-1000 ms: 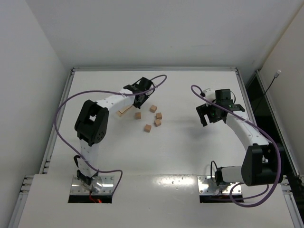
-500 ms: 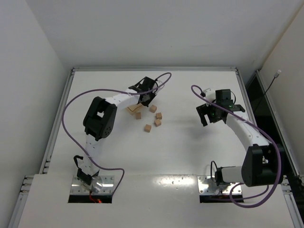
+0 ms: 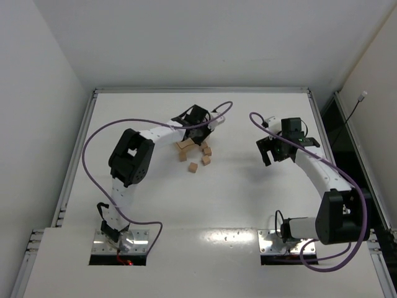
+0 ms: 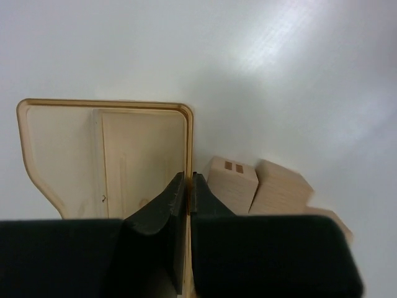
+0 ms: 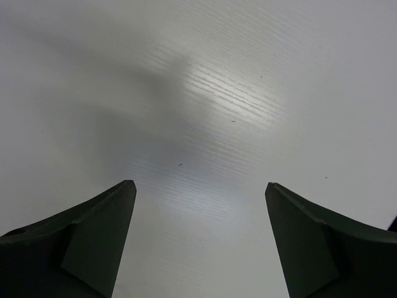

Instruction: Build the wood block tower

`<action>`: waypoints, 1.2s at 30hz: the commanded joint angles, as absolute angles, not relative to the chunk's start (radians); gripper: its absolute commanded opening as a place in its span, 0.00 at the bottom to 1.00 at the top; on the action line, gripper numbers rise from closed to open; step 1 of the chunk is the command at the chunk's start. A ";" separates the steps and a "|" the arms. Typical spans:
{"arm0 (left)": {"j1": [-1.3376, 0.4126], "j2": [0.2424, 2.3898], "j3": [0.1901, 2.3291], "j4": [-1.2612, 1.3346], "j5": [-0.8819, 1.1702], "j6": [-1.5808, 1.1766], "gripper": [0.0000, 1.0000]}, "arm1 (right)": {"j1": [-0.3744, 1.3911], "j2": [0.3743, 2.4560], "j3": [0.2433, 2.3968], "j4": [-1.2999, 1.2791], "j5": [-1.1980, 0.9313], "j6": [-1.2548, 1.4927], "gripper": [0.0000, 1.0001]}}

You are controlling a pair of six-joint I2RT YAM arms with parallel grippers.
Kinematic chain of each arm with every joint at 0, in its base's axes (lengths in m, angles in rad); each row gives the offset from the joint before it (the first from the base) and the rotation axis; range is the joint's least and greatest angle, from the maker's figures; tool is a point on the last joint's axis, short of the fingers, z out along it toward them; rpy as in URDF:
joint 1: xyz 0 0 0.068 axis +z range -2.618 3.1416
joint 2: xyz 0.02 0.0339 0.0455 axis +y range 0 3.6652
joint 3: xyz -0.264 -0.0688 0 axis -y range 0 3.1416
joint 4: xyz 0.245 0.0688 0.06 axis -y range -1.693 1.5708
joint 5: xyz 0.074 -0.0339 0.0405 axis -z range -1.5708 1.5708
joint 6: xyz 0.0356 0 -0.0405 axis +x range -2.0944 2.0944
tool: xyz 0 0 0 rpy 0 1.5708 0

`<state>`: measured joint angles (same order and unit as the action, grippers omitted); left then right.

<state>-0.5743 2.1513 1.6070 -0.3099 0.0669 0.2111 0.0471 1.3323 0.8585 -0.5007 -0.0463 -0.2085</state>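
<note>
Several small tan wooden cubes lie loose on the white table, none stacked: one (image 3: 193, 167) apart at the front, another (image 3: 205, 160) to its right. The left wrist view has two cubes (image 4: 232, 182) (image 4: 282, 187) side by side just right of my fingers. My left gripper (image 3: 191, 139) (image 4: 188, 180) is shut on the right rim of a flat light wooden tray (image 3: 184, 146) (image 4: 105, 155), which now sits against the cubes. Well to the right of them my right gripper (image 3: 268, 153) (image 5: 198, 192) hangs open over bare table, with nothing between its fingers.
Raised rails edge the table (image 3: 248, 186), with white walls behind and at the sides. A purple cable (image 3: 93, 133) loops off each arm. Both arm bases stand at the near edge.
My left gripper has swung right with the tray, carrying it from left of the cubes up against them. The right arm has not moved.
</note>
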 commanded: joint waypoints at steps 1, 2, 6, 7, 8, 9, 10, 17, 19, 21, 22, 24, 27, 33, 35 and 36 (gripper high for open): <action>-0.655 2.074 1.501 -0.354 0.195 0.268 0.00 | 0.040 1.299 0.851 -0.471 -0.034 -0.193 0.82; -0.682 2.056 1.444 -0.341 0.195 0.279 0.00 | 0.040 1.290 0.851 -0.471 -0.034 -0.193 0.81; -0.739 1.976 1.323 -0.325 0.242 0.293 0.00 | 0.040 1.279 0.851 -0.462 -0.025 -0.193 0.81; -0.748 1.945 1.301 -0.325 0.253 0.293 0.00 | 0.040 1.279 0.842 -0.462 -0.025 -0.193 0.81; -0.758 1.931 1.263 -0.325 0.253 0.293 0.00 | 0.040 1.279 0.842 -0.462 -0.025 -0.193 0.81; -0.773 1.919 1.247 -0.325 0.262 0.293 0.00 | 0.040 1.270 0.842 -0.462 -0.015 -0.193 0.81; -0.773 1.904 1.229 -0.316 0.274 0.293 0.00 | 0.040 1.270 0.842 -0.462 -0.015 -0.193 0.81; -0.813 1.832 1.164 -0.316 0.275 0.235 0.00 | 0.040 1.270 0.842 -0.453 -0.005 -0.193 0.81; -0.813 1.801 1.164 -0.281 0.255 0.188 0.00 | 0.040 1.270 0.842 -0.453 0.005 -0.184 0.81; -0.767 1.778 1.164 -0.241 0.183 0.094 0.00 | 0.040 1.270 0.842 -0.453 0.005 -0.184 0.81; -0.747 1.757 1.164 -0.212 0.128 0.059 0.00 | 0.040 1.270 0.842 -0.453 0.005 -0.173 0.81; -0.685 1.747 1.210 -0.202 0.077 -0.017 0.00 | 0.040 1.270 0.842 -0.443 0.005 -0.173 0.81; -0.612 1.746 1.335 -0.233 -0.086 -0.144 0.00 | 0.031 1.270 0.854 -0.443 0.005 -0.164 0.81; -0.447 1.838 1.586 -0.417 -0.336 -0.285 0.00 | 0.041 1.290 0.874 -0.434 0.005 -0.155 0.81; -0.323 1.884 1.635 -0.458 -0.322 -0.302 0.00 | 0.051 1.299 0.885 -0.434 -0.006 -0.155 0.81; -0.275 1.900 1.650 -0.474 -0.264 -0.302 0.00 | 0.051 1.299 0.885 -0.434 -0.006 -0.155 0.81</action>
